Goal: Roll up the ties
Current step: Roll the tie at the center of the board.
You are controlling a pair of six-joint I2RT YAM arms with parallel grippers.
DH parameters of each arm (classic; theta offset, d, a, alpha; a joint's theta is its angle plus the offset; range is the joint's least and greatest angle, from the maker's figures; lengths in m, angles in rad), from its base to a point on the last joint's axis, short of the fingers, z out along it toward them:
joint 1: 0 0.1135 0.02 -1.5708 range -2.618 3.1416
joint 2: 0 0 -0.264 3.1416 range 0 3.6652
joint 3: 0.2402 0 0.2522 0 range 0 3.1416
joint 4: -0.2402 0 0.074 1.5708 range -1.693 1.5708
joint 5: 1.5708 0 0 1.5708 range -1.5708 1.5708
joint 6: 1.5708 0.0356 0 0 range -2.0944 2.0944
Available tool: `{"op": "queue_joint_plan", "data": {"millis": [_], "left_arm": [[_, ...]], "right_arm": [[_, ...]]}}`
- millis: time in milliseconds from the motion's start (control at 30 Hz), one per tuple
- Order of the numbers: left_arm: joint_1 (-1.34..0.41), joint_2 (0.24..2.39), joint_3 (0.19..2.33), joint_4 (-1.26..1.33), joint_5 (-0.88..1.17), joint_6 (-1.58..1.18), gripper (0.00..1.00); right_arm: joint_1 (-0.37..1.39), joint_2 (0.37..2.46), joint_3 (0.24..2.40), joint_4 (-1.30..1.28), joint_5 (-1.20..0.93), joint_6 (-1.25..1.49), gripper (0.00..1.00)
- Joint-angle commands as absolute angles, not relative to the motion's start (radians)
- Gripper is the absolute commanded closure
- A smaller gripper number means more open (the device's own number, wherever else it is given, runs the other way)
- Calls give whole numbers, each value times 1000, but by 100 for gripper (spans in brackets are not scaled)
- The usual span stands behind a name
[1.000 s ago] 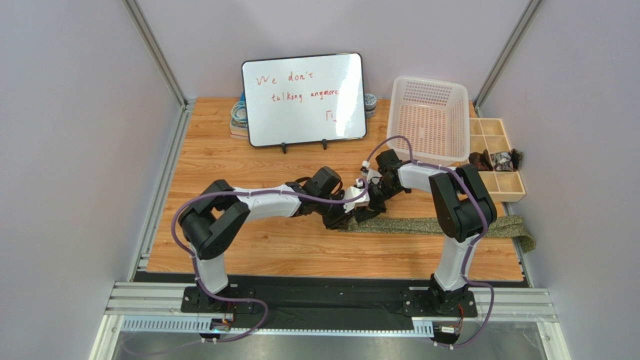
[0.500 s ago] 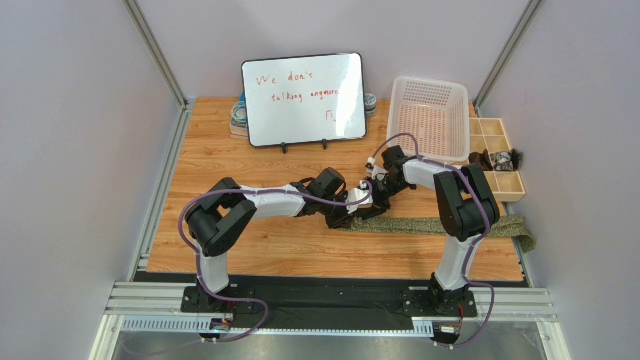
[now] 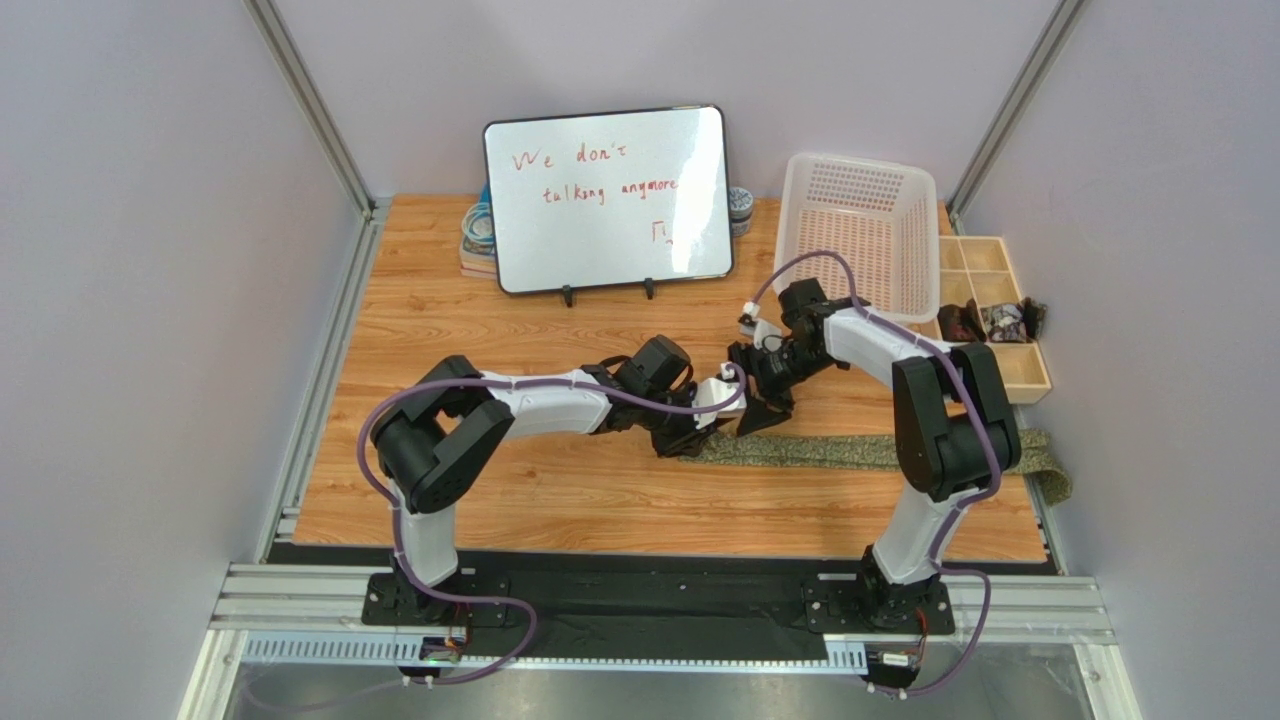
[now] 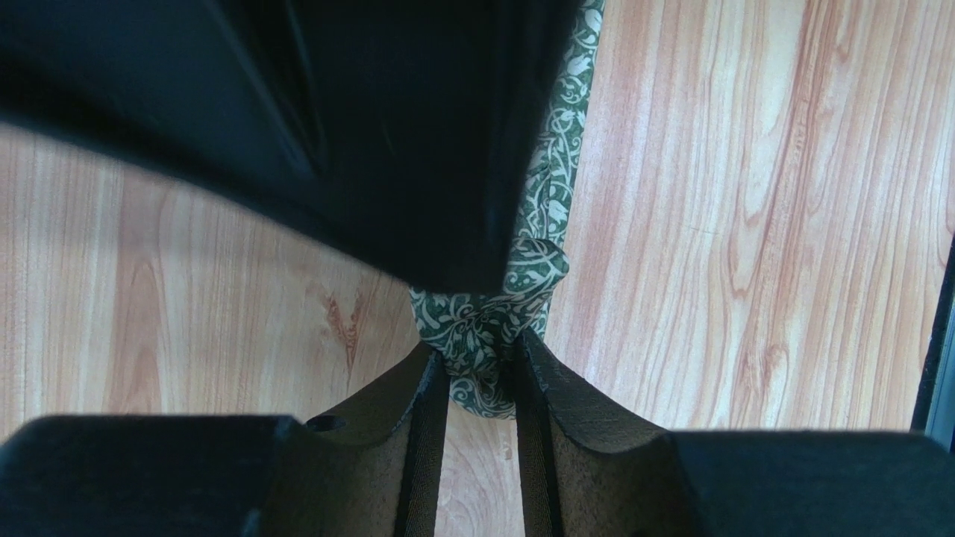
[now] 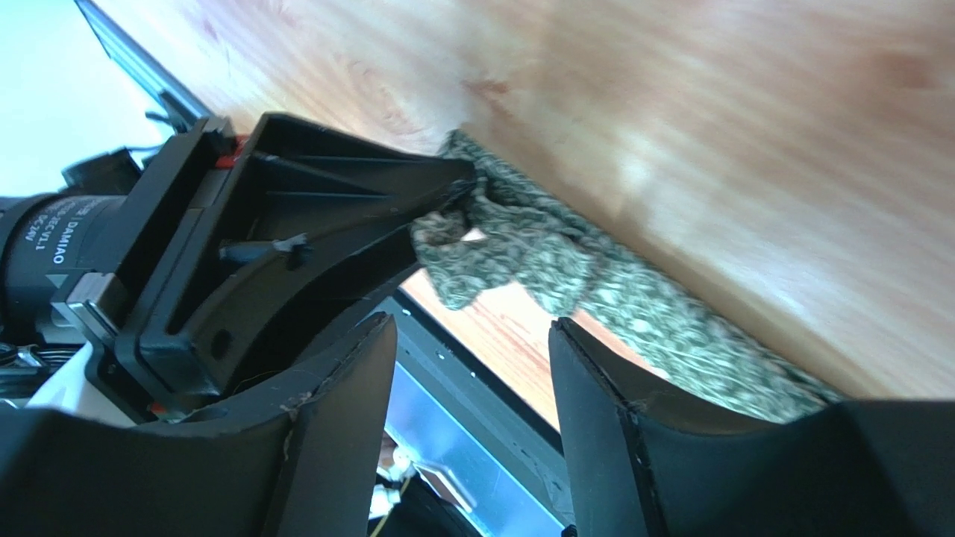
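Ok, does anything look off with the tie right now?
Yes: the tie end pinched in the left gripper is crumpled rather than neatly rolled, and its other end droops over the right edge of the table.

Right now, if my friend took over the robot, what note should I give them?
Left gripper: jaws shut on the tie, pinching its crumpled end near the middle of the wooden table.
Right gripper: jaws open, holding nothing, right beside that end.
Tie: the rest lies flat along the table and runs out to its right edge.
Done: only the end is gathered; there is no real roll yet.
Left to do: roll up the whole length.
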State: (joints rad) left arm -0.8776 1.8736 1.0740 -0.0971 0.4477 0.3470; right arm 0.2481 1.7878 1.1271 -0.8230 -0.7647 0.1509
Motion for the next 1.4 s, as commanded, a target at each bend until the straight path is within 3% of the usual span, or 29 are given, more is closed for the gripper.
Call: {"op": "queue_joint_plan", "data": {"millis": [0,200,300,333,367,467,700,800,933,1067,1367], "left_arm": [[-882,1948,1049,-212,393,383,67],[-882,1939,1040,-213,391,382,67],[-884,1927,1029,-213,393,382,67],[-882,1922,1025,-213,396,380,65],[-881,1916,1020,-209,400,382,63],[-881,1888,1005,-201,420,388,57],[-854,1803,962,-144,425,394,39],[-851,1793,953,-126,419,414,36],[-851,1815,956,-118,397,428,36],[-853,1842,957,-123,393,452,36],[-853,1760,946,-86,443,423,57]], "right_arm": [[294,1776,1143,-801,-790,150,43],[344,1838,1147,-798,-643,141,45],[344,1871,1138,-810,-586,121,57],[344,1882,1137,-810,-563,118,59],[344,1891,1134,-808,-552,115,69],[344,1934,1140,-805,-535,127,80],[348,1980,1155,-808,-515,130,90],[348,1996,1157,-810,-514,129,93],[350,2014,1160,-816,-514,121,100],[350,2023,1160,-819,-512,118,100],[359,2040,1166,-822,-522,121,100]]}}
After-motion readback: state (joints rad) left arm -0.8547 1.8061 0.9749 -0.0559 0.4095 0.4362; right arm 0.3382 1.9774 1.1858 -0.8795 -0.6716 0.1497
